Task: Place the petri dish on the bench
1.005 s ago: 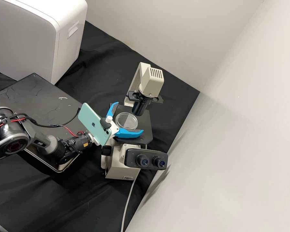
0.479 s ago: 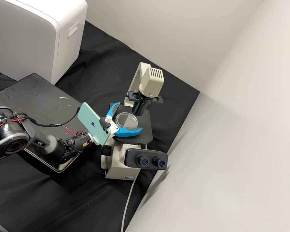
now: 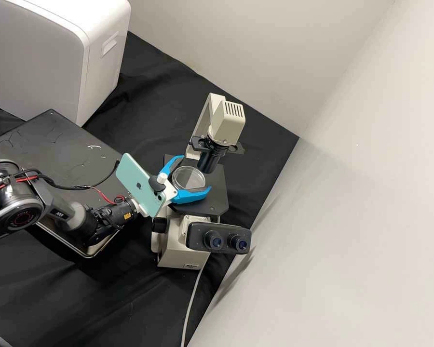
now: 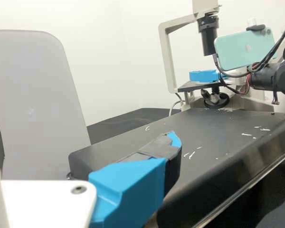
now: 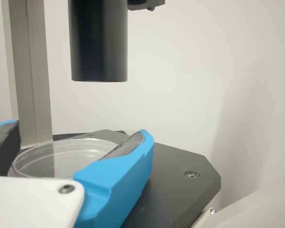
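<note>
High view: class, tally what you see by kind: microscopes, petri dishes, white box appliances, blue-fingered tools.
Beige inverted microscope: 1
Clear round plastic petri dish: 1
Large white box appliance: 1
White right tool with blue fingers: 1
Total: 4

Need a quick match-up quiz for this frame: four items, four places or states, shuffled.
Items:
1. petri dish
2. right gripper
3. left gripper
4. white box

Places or states:
A. open, close to the black slab
B. on the microscope stage, under the dark lens barrel
C. one blue finger on each side of the dish
D. standing at the bench's far left

Pairs: 1-B, 2-C, 3-A, 4-D
</note>
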`<state>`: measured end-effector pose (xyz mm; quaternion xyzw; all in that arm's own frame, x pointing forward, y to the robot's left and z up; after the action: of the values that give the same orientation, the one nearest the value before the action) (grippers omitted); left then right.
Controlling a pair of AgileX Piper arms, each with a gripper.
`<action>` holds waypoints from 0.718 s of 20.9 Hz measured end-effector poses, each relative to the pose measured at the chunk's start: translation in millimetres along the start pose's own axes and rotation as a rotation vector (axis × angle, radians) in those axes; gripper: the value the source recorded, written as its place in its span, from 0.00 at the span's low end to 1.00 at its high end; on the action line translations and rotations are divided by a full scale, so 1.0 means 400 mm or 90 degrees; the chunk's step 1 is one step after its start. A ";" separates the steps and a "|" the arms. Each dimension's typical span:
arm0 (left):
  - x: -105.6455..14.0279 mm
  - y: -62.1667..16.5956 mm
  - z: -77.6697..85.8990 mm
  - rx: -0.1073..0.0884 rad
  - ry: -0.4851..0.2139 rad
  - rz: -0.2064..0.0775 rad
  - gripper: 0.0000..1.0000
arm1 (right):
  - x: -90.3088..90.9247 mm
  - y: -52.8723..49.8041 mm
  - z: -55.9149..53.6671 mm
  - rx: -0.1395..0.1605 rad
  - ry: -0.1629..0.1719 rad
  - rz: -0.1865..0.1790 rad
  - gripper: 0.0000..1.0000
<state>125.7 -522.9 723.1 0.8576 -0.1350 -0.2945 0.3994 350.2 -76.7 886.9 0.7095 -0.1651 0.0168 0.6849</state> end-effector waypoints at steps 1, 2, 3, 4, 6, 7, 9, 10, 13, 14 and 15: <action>0.000 0.000 0.001 0.000 -0.001 0.000 1.00 | 0.000 0.000 0.000 0.001 0.000 0.000 0.00; 0.000 0.000 0.001 0.000 -0.001 0.000 1.00 | 0.000 0.000 0.000 0.001 0.000 0.000 0.00; 0.000 0.000 0.001 0.000 -0.001 0.000 1.00 | 0.000 0.000 0.000 0.001 0.000 0.000 0.00; 0.000 0.000 0.000 -0.001 0.000 0.000 1.00 | 0.000 0.000 0.000 0.004 0.000 0.000 0.00; 0.000 0.000 0.000 -0.001 0.000 0.000 1.00 | 0.000 0.000 0.000 0.009 0.001 0.000 0.00; 0.000 0.000 0.000 -0.001 0.000 0.000 1.00 | 0.000 0.000 -0.001 0.009 0.002 0.000 0.00; 0.000 0.000 0.000 -0.001 0.000 0.000 1.00 | 0.000 0.000 -0.001 0.009 0.002 0.000 0.00; 0.000 0.000 0.000 -0.001 0.000 0.000 1.00 | 0.000 0.000 -0.001 0.009 0.002 0.000 0.00; 0.000 0.000 0.000 -0.001 0.000 0.000 1.00 | 0.000 0.000 -0.001 0.011 0.002 0.000 0.00; 0.000 0.000 -0.001 0.000 0.002 0.000 1.00 | 0.000 0.000 -0.001 0.014 0.002 0.000 0.00; 0.000 0.000 -0.001 0.000 0.002 0.000 1.00 | 0.000 0.000 -0.001 0.014 0.002 0.000 0.00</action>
<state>125.9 -522.8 723.2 0.8578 -0.1344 -0.2936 0.3999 350.3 -76.4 887.0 0.7167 -0.1642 0.0198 0.6775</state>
